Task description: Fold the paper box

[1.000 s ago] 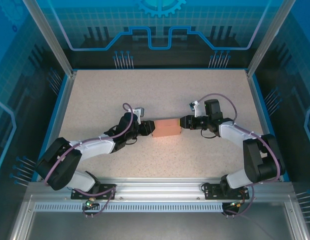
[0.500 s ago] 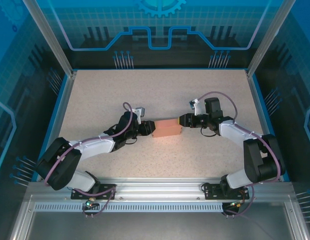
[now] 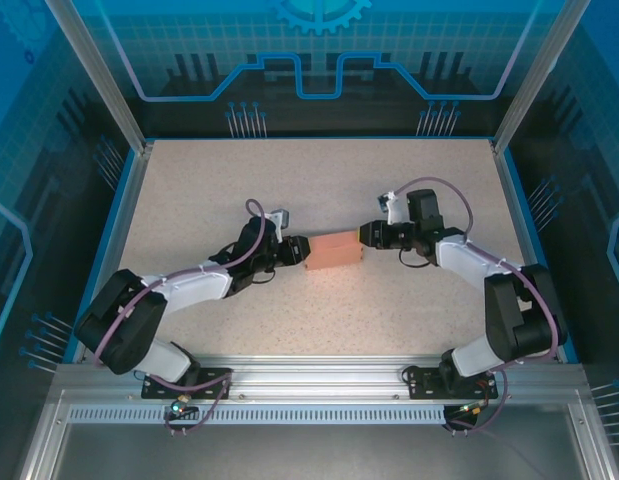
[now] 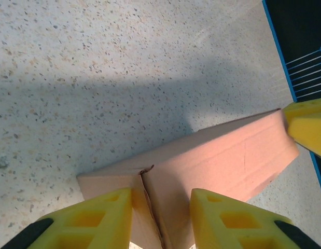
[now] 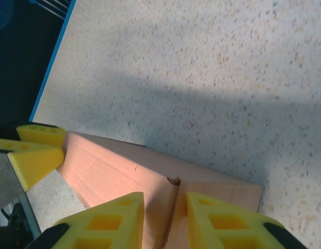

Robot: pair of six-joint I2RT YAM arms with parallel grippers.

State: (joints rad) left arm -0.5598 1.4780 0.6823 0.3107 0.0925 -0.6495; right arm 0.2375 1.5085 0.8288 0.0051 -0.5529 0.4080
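Found the paper box [image 3: 332,251] closed up and lying near the middle of the table [image 3: 289,180], caught end to end between the two claws. Judged the main danger to be squeeze: thin card, pushed from both ends, likely to buckle along its long face. At the left end, noted the left seam [image 4: 149,174] running down the end face, slightly gapped, with a small nick at its top. Reckoned on it springing open with any easing of the push. Noted also the box lying askew, right end farther back than left, and the two pushes therefore not quite in line — enough, perhaps, to swing the box out sideways. At the right end, saw the right seam [image 5: 175,207], much the same, and judged the same risk.

Saw the left arm stretched low from its base at the near left, elbow bent, forearm running toward the centre. Found the left claw [image 3: 297,250] parted, fingers [image 4: 106,218] set either side of the seam, pressing the end face — clamped on nothing. Found the right claw [image 3: 367,234] likewise parted, tips against the right end, gripping nothing. Saw the right arm folded at the near right, elbow bent sharply, forearm reaching left across the table.
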